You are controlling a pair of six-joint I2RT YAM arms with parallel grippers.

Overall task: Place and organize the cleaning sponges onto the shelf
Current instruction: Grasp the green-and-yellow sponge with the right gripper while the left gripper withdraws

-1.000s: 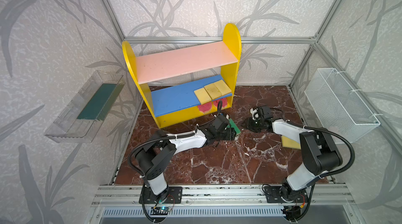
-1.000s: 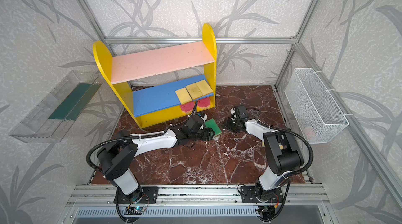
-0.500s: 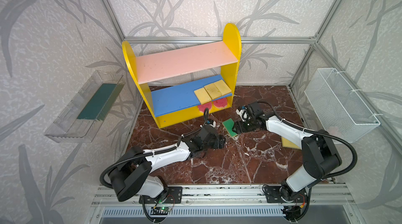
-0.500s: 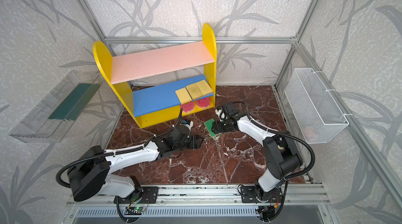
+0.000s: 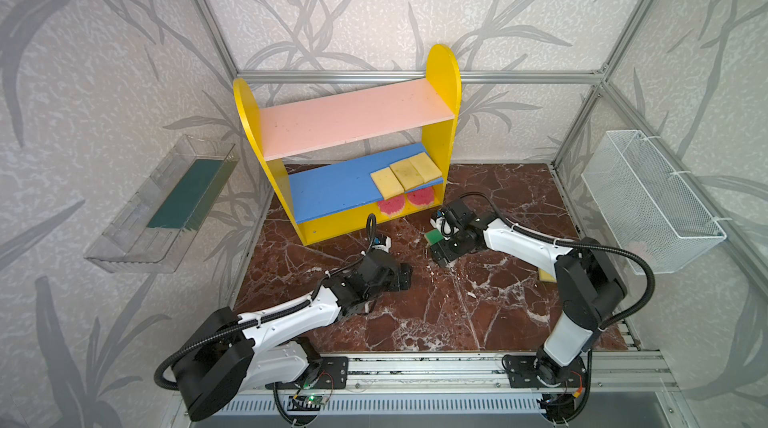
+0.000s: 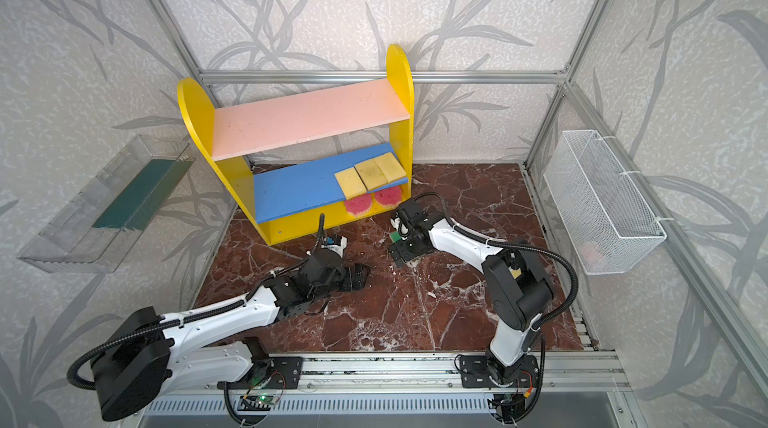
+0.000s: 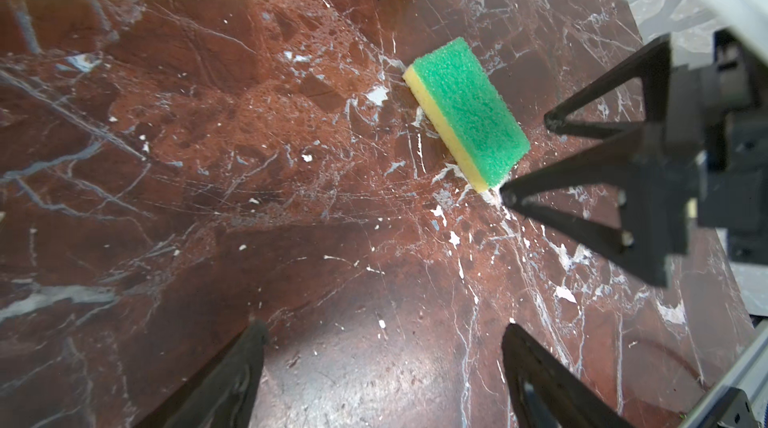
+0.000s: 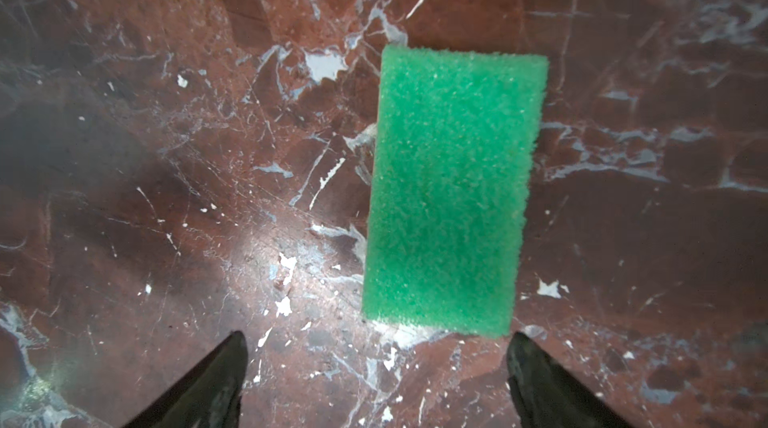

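A green-faced sponge (image 5: pixel 433 235) (image 7: pixel 467 114) (image 8: pixel 449 189) lies flat on the marble floor in front of the shelf (image 5: pixel 442 85). My right gripper (image 5: pixel 441 256) (image 8: pixel 378 338) (image 7: pixel 527 159) hovers at its near end, open, nothing between the fingers. My left gripper (image 5: pixel 404 277) (image 7: pixel 383 328) stands open and empty, a little way back from the sponge. Three yellow sponges (image 5: pixel 405 174) lie side by side on the blue board. Two pink round sponges (image 5: pixel 390 206) sit on the yellow base. Another yellow sponge (image 5: pixel 546 275) peeks out behind the right arm.
A clear plastic tray (image 5: pixel 162 205) with a green mat hangs on the left wall. On the right wall hangs a white wire basket (image 5: pixel 648 201). The pink top board (image 5: pixel 353 118) is bare, as is the left part of the blue board (image 5: pixel 328 193).
My left gripper has let go of the green sponge and drawn back toward the front, opening. My right gripper has moved left to the sponge and opened wide.
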